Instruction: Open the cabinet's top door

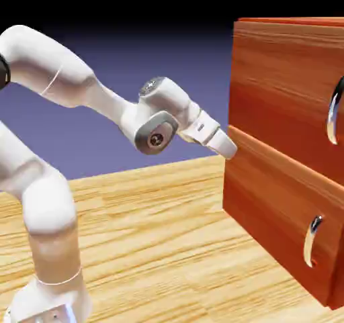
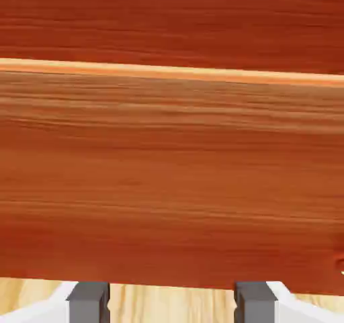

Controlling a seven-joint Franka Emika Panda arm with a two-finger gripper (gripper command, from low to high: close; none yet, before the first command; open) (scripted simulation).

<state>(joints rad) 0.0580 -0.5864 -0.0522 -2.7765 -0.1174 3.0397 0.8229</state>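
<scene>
The white two-finger hand point(image 2: 172, 303) is held open at centre right of the exterior view, pointed at the reddish-brown wood-grain cabinet point(image 1: 274, 174). At upper right, the tall wood-grain top door with a curved silver handle point(image 1: 282, 80) is seen closed.

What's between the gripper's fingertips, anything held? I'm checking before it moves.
No, only bare wooden floor shows between its spread fingertips.

Place: a simulated robotics scene, rendered
Backdrop: plain blue-violet, fading to black
Floor: light wood grain point(image 1: 154, 248)
Arm: smooth white robot arm point(image 1: 57, 66)
Furniture: glossy reddish-brown cabinet point(image 1: 282, 80)
</scene>
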